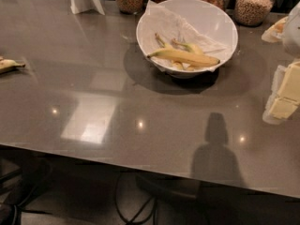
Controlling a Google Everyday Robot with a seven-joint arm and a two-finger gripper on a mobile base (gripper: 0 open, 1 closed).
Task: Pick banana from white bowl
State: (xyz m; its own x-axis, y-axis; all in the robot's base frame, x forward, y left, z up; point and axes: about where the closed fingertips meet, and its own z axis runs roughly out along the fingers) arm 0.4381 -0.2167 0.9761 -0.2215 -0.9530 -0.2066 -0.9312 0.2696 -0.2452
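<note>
Lying topmost in the white bowl (213,20), the banana (185,56) is exposed for grasping. The gripper (283,95) is held at right, well apart. It is open.

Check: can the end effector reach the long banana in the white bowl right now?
Probably yes: the end effector sits at the right edge, nothing between it and the white bowl; the banana lies topmost, uncovered.

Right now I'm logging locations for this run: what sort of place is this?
Probably a kitchen or break-room snack counter: glass jars of grain line the back of a grey countertop, and a white bowl holds bananas. The end effector is at the right edge.
</note>
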